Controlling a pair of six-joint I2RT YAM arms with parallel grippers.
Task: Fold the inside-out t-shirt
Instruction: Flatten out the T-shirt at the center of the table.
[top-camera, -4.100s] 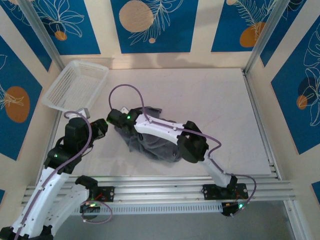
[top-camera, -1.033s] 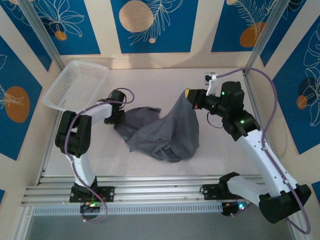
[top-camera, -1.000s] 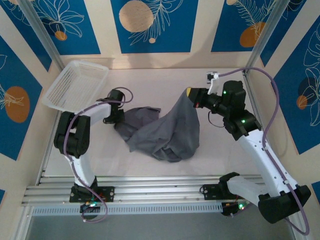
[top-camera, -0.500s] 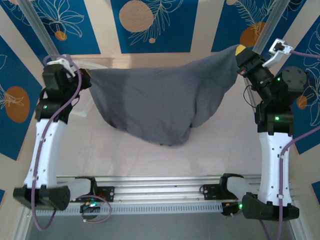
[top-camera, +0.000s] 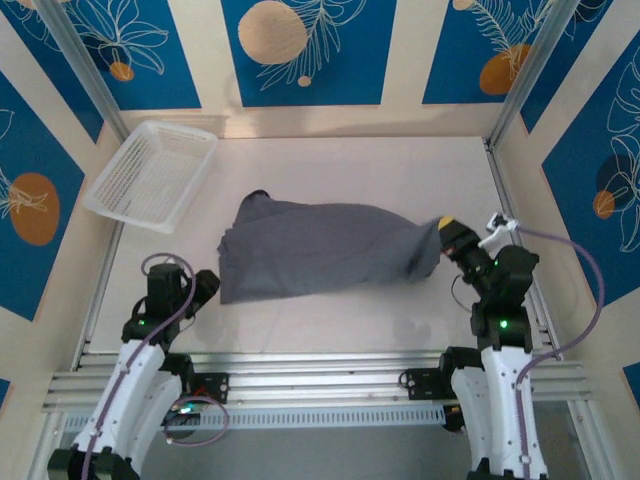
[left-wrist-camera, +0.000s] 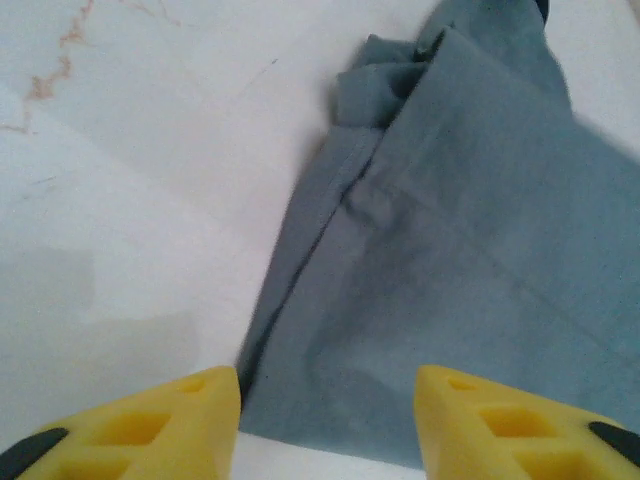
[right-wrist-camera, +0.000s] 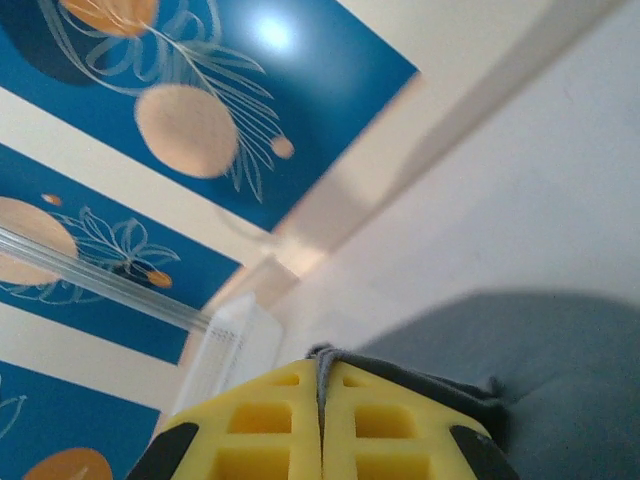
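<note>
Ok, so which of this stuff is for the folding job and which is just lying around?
For the job:
shirt, left part on the table, right end held up
right gripper, shut on the shirt's right end
left gripper, open over its left edge

Lying about:
basket, far left, apart from the shirt

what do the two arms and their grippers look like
The left arm and right arm are white shells with black joints, small green lights, and a lilac cable looping along each. The left gripper and right gripper have blocky yellow fingers with square recesses and black trim.
</note>
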